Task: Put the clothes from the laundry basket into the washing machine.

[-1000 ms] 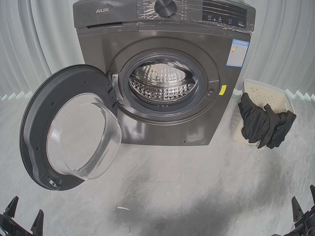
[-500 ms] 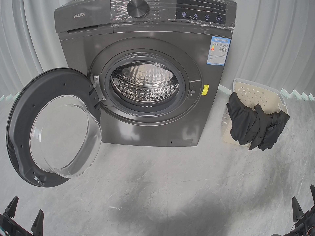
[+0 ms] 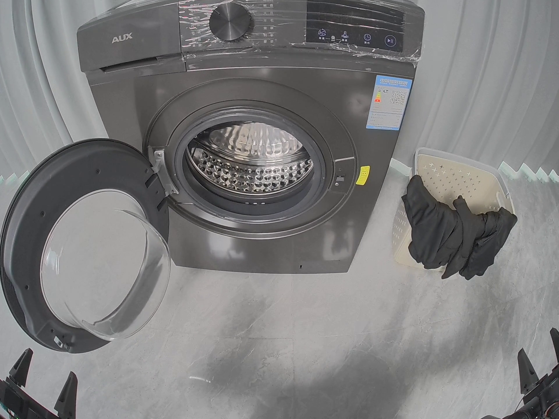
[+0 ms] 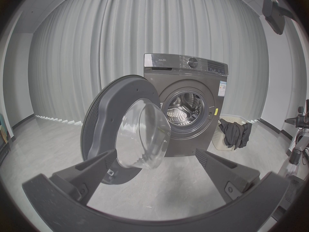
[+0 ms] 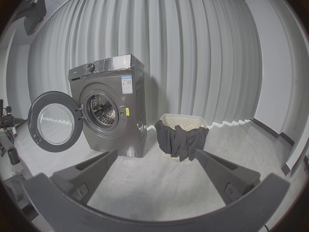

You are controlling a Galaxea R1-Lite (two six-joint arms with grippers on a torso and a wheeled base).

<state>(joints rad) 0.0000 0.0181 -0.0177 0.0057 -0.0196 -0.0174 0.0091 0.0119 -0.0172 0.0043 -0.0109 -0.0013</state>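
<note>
Our left claw (image 4: 155, 152) and right claw (image 5: 156, 152) both stand wide apart, touching and holding nothing. Ahead of us, dark clothes (image 3: 457, 231) hang over the rim of the laundry basket (image 3: 460, 173), just right of the washing machine (image 3: 250, 146), whose door (image 3: 75, 245) is swung open.

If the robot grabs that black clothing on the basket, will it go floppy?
Probably floppy: the black clothing droops in folds over the laundry basket rim. It would likely dangle, and might drag the light-looking basket along.
</note>
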